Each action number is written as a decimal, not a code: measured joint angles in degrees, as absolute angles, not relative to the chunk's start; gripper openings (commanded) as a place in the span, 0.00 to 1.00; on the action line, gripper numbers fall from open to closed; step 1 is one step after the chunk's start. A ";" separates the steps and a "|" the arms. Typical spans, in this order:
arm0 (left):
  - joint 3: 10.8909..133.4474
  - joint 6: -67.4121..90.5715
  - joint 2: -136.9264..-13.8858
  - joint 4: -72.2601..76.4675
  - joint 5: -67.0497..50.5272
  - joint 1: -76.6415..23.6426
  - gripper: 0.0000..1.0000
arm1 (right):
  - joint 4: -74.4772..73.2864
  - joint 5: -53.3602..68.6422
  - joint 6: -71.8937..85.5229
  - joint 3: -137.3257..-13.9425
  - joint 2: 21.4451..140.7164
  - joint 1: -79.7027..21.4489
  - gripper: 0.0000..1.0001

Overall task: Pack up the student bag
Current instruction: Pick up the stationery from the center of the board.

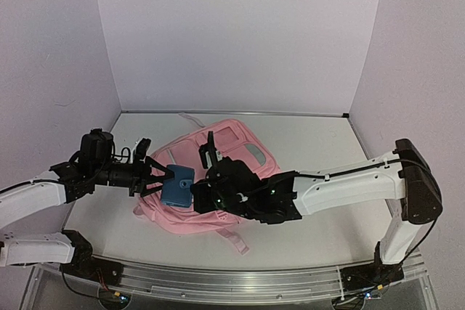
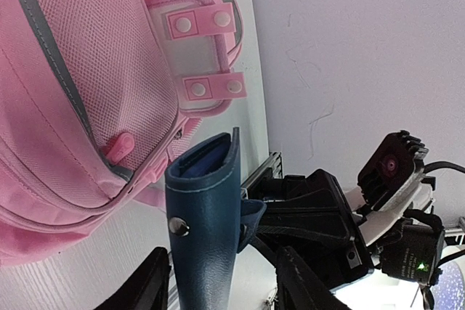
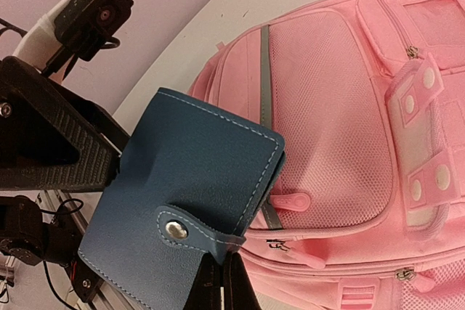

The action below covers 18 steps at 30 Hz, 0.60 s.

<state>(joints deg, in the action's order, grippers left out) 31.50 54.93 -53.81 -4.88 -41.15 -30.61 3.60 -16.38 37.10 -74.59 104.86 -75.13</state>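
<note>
My right gripper point(image 3: 216, 284) grips the blue leather wallet point(image 3: 182, 208) over the near-left edge of the pink fabric backpack point(image 1: 240, 143) mid-table; my left gripper point(image 2: 225, 281), jaws apart around it, should close squarely.

A robotics lab cell is indicated: a white table point(image 1: 320, 150) is enclosed by plain panels point(image 1: 240, 34) across the upper frame, and an aluminium rail point(image 1: 240, 284) is mounted along the bottom edge.
</note>
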 measured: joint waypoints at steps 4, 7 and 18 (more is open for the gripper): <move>31.43 55.56 -54.20 -3.49 -42.05 -30.61 0.43 | 3.67 -15.84 37.61 -74.59 104.81 -75.04 0.00; 31.38 55.61 -54.56 -2.99 -42.38 -30.61 0.38 | 4.02 -15.13 37.99 -74.56 104.64 -74.75 0.00; 31.35 54.45 -55.78 -1.42 -43.96 -30.76 0.00 | 8.46 -10.75 40.00 -72.59 103.13 -73.05 0.83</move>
<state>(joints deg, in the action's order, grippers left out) 31.35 54.45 -55.78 -1.42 -43.96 -30.76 8.46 -10.75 40.00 -72.59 103.13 -73.05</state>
